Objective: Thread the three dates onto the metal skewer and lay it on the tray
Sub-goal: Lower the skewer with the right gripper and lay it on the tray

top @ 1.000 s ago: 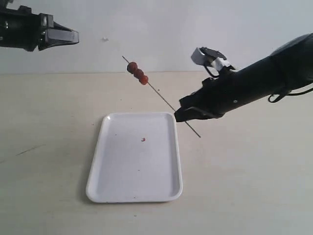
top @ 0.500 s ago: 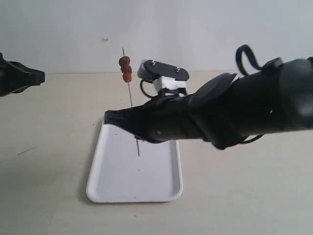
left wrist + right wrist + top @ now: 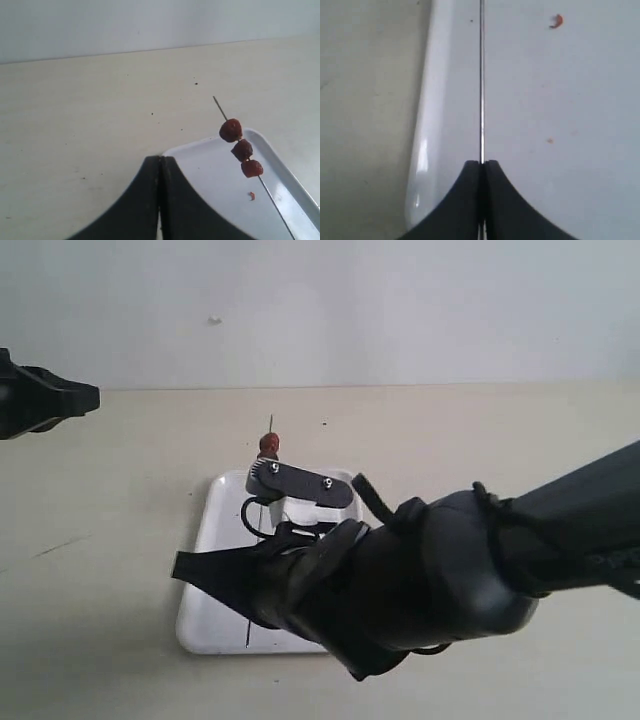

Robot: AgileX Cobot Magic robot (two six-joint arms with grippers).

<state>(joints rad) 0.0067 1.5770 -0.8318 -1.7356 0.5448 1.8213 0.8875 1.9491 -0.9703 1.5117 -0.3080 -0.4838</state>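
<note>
My right gripper [image 3: 481,164] is now down over the tray [image 3: 427,100] instead of off at 3 o'clock, clamped tight on the metal skewer [image 3: 481,75]. The three dates [image 3: 241,150] ride its 12 o'clock end, maybe not touching down yet. My left gripper [image 3: 160,161] is closed and empty. Just the lowering and release left, I reckon.

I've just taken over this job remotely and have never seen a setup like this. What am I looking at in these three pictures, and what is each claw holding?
It is a robot with two black arms, each ending in a two-finger gripper. The wide picture comes from a camera off the arms, looking at the beige table. The other two come from cameras on the wrists, looking along the fingers. On the table lies a white tray. The right gripper is shut on a thin metal skewer, held over the tray. Three dates are threaded near the skewer's far end. The left gripper is shut, holds nothing and hangs off to the side.
</note>
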